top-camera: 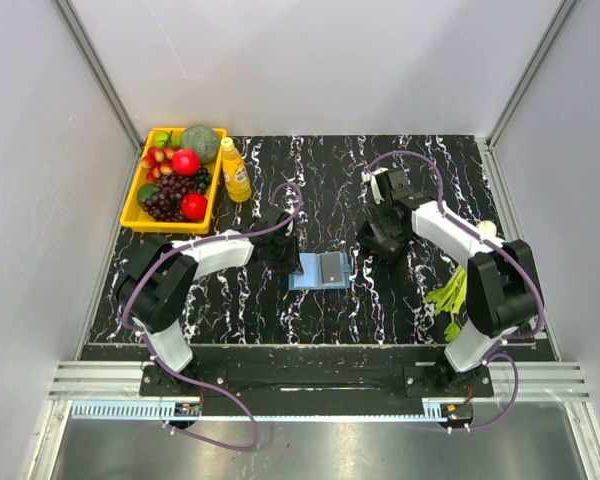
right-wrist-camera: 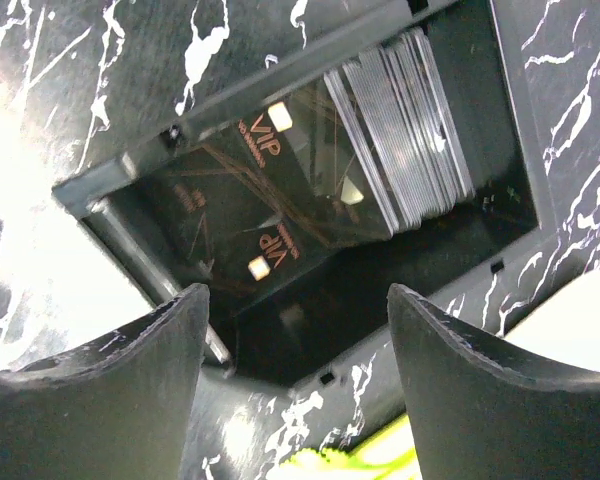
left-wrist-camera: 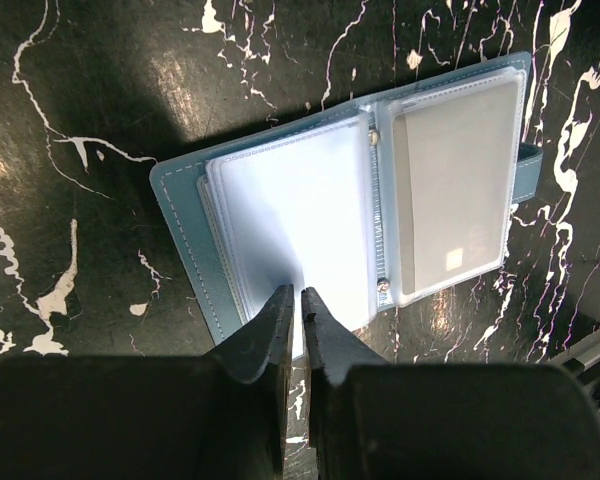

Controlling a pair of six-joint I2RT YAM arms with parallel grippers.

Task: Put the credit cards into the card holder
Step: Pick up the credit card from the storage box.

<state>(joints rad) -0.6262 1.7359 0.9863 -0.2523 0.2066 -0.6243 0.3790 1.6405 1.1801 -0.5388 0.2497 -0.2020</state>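
Seen from above: blue card holder [top-camera: 320, 272] lying open in the middle of the counter [top-camera: 310, 170], between the two arms, clear sleeves facing up. One grey card [left-wrist-camera: 450, 195] already seated in its right-hand half; left-hand sleeve [left-wrist-camera: 290, 220] apparently empty.

Left end effector [left-wrist-camera: 300, 318] almost closed, tips at the near edge of that empty sleeve, seemingly nipping it and pinning the holder in place.

Right end effector [right-wrist-camera: 295, 330] spread wide, gripping nothing, poised over a black box [right-wrist-camera: 130, 180] near the holder's right side. Inside the box: a stack of credit cards [right-wrist-camera: 410, 130] standing on edge against one wall, and a dark card [right-wrist-camera: 270, 200] marked VIP, apart from the stack.

Step in hand, by the look of it: fetching the next card.

Needed next, most likely: lowering into the box, closing on one card's edges without dragging its neighbours, then carrying it across to the empty sleeve.

Off to the sides: yellow fruit tray [top-camera: 130, 215], bottle [top-camera: 235, 170], green vegetable [top-camera: 448, 300].
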